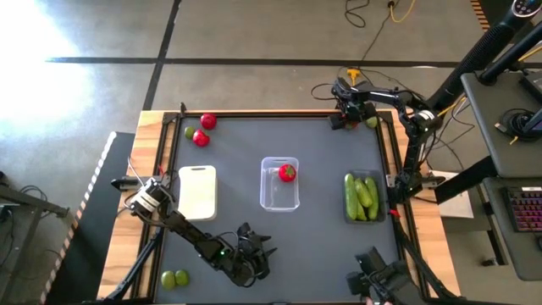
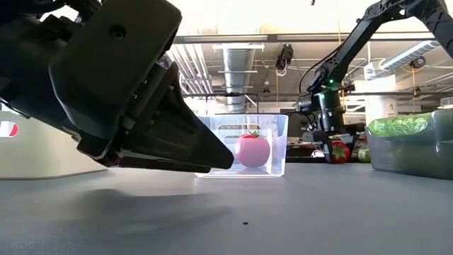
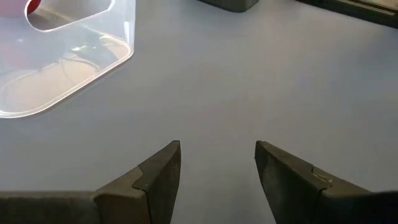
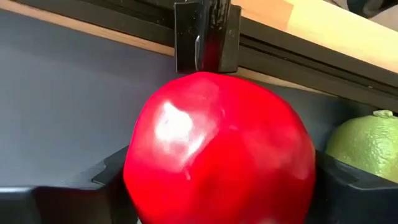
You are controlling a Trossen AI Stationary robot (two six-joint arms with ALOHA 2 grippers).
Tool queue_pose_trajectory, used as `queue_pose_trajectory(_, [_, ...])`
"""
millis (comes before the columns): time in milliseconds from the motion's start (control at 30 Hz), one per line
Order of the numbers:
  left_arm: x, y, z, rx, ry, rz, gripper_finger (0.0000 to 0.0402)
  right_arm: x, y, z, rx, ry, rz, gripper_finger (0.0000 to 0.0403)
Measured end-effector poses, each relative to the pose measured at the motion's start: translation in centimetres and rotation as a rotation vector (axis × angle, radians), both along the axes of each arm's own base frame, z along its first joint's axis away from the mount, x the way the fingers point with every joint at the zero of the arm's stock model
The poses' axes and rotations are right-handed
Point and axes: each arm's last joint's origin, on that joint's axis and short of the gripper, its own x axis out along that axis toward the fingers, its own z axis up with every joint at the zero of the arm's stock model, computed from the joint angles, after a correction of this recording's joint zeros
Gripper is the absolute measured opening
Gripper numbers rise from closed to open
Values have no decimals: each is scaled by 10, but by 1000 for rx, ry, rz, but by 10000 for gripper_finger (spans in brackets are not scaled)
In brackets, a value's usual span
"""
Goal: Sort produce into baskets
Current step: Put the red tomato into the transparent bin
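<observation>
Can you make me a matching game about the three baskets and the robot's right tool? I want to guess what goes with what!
Things:
1. white basket
2. clear basket
3. dark grey basket
4. right tool

What goes with it:
a. holds the green cucumbers
b. has nothing inside
c. is around the far red fruit at the table's back edge
d. holds the single red fruit

Pairs: 1-b, 2-d, 3-a, 4-c

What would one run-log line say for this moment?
right gripper: around red fruit, far right corner | left gripper: open, empty, near edge | clear tray: one red fruit
</observation>
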Motion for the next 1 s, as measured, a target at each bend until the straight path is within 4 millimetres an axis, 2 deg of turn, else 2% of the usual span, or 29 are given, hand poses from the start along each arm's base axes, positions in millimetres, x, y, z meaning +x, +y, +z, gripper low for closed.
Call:
queue_pose_trajectory(300, [2, -2, 3, 12, -3, -9, 190, 10, 10, -1, -6, 22, 75, 286])
queue_pose_trajectory(433, [3, -4, 4, 20, -4, -16, 190, 24, 34, 6, 39, 30, 150, 281])
queue_pose_trajectory(533, [2, -4, 4, 21, -3, -18, 190, 39, 54, 22, 6, 10, 222, 281])
queue_pose_trajectory(633, [1, -5, 4, 22, -3, -22, 190, 55, 83, 40, -19, -11, 301, 282])
queue_pose_trajectory(733, [-1, -8, 4, 43, 7, -39, 190, 75, 120, 59, -61, -63, 398, 282])
queue_pose_trajectory(900, [-6, -8, 8, 83, 43, -41, 190, 104, 196, 89, -109, -202, 590, 285])
queue_pose_trajectory(1000, [-9, -6, 17, 105, 56, -30, 190, 121, 244, 100, -131, -326, 708, 285])
